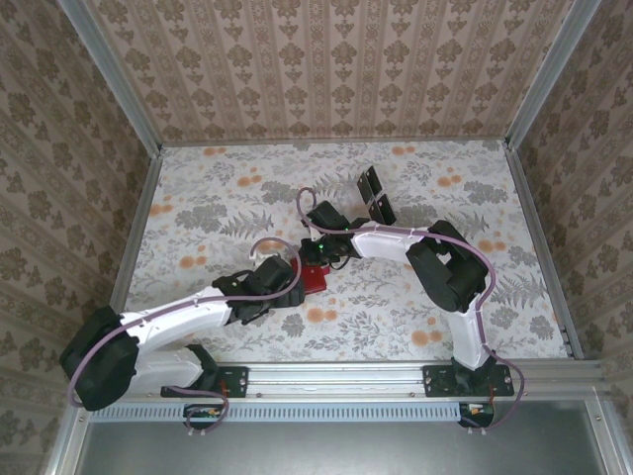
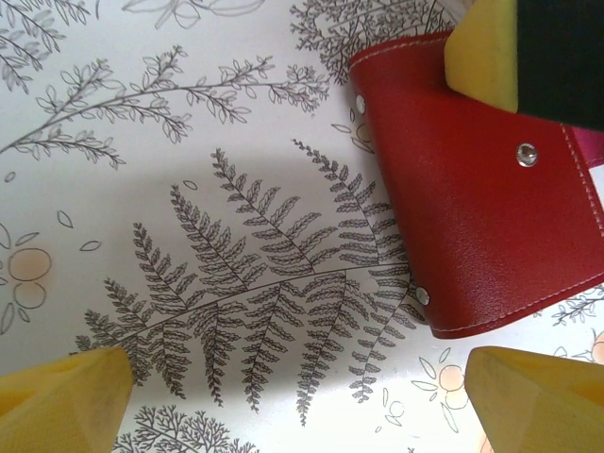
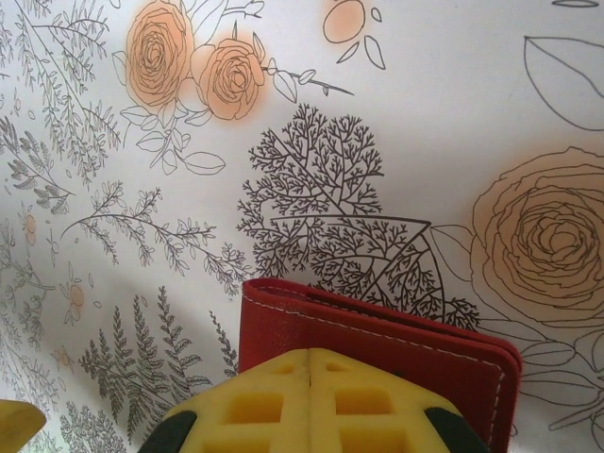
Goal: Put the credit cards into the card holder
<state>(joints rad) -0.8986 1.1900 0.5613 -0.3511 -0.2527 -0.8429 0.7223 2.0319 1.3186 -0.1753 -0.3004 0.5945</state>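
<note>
Right gripper point(image 3: 310, 377): fingers clenched pad to pad, nothing visibly between them. The tips rest on the card holder point(image 3: 377, 330) at its far edge. Likely purpose: pinning it so it cannot slide.

Left gripper point(image 2: 293, 401): fingers released and spread wide, low over the table point(image 2: 189, 142). The holder lies just ahead of one finger, off to the side of the gap, not between the two. Probably staged to catch a flap.

Holder looks folded, snap facing up.

A pink card sticks out at the holder, close to the right fingers.
</note>
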